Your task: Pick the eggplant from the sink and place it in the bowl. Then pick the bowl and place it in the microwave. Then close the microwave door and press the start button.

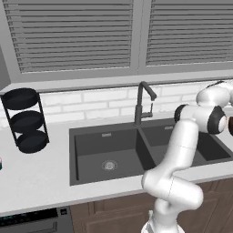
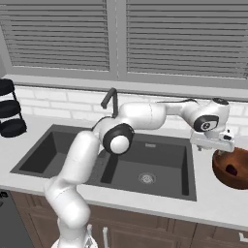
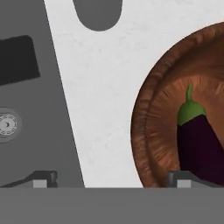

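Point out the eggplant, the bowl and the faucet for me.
eggplant (image 3: 199, 144): hand view, on its dark purple body.
bowl (image 3: 151, 127): hand view, on its inner left wall.
faucet (image 1: 138, 107): left base view, on its upright neck.

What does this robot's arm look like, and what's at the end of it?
The arm is built of smooth, rounded white tube segments, linked by dark round joints with pale caps. No cables or markings show. At its end sits a boxy pale grey gripper; in the hand view its two small dark fingertips have squared pale pads.
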Controlling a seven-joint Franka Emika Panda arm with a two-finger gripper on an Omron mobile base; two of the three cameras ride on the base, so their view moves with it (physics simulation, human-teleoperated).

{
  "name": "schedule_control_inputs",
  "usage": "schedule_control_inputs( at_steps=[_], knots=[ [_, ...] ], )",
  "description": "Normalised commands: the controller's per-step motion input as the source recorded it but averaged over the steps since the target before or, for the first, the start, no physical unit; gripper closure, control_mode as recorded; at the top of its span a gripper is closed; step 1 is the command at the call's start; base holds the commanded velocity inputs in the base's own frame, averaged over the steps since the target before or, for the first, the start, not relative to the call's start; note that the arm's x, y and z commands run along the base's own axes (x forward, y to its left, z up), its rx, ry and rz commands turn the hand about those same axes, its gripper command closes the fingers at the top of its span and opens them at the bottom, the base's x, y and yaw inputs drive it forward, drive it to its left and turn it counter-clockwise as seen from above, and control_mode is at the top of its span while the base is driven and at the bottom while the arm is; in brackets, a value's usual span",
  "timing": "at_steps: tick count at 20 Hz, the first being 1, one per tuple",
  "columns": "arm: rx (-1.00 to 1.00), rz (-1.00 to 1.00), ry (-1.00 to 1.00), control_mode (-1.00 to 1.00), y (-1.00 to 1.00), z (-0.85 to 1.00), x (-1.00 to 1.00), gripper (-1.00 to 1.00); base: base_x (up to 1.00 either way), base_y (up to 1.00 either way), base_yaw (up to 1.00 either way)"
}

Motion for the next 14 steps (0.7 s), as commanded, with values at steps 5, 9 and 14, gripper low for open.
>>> schedule_control_inputs(
  at_steps=[5, 9, 14],
  knots=[
    [0.00, 0.11, 0.08, -1.00, -0.22, -0.04, 0.28, -1.00, 0.00, 0.00, 0.00],
    [0.00, 0.03, 0.15, -1.00, -0.34, 0.00, 0.22, -1.00, 0.00, 0.00, 0.00],
    [0.00, 0.03, 0.15, -1.00, -0.22, -0.08, 0.07, -1.00, 0.00, 0.00, 0.00]
  ],
)
